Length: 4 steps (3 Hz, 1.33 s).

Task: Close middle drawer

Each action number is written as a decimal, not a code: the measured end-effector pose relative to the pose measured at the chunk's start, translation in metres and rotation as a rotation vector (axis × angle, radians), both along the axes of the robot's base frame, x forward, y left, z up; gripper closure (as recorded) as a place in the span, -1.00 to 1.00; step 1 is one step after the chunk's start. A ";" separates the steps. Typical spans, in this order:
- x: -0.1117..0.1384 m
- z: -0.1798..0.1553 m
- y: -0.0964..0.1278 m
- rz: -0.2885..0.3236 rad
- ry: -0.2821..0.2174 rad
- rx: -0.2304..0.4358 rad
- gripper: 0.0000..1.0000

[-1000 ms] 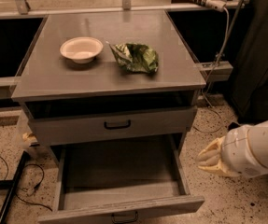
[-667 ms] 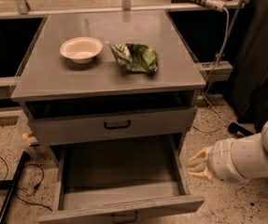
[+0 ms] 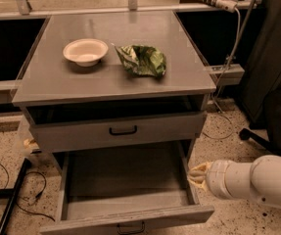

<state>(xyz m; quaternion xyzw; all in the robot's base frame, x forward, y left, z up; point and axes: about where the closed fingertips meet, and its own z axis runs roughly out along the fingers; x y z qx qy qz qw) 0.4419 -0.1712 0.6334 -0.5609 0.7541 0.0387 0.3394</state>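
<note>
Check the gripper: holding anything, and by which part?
Nothing visibly held. The gripper sits low beside the right wall of the pulled-out middle drawer, away from its handle; whether it touches the wall cannot be told.

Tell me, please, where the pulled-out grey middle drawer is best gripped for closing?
Probably at the small black bar handle centred on the front of the wide grey pulled-out middle drawer, coming from the front, since the bar is the only part that stands out from the flat panel. The gripper sits by the drawer's right wall.
</note>
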 end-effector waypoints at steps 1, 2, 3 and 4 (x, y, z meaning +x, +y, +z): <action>-0.008 -0.006 0.004 0.009 0.026 -0.011 1.00; -0.025 -0.030 0.009 0.011 0.075 -0.014 1.00; -0.049 -0.064 0.017 0.040 0.107 0.000 1.00; -0.071 -0.098 0.027 0.092 0.138 0.015 1.00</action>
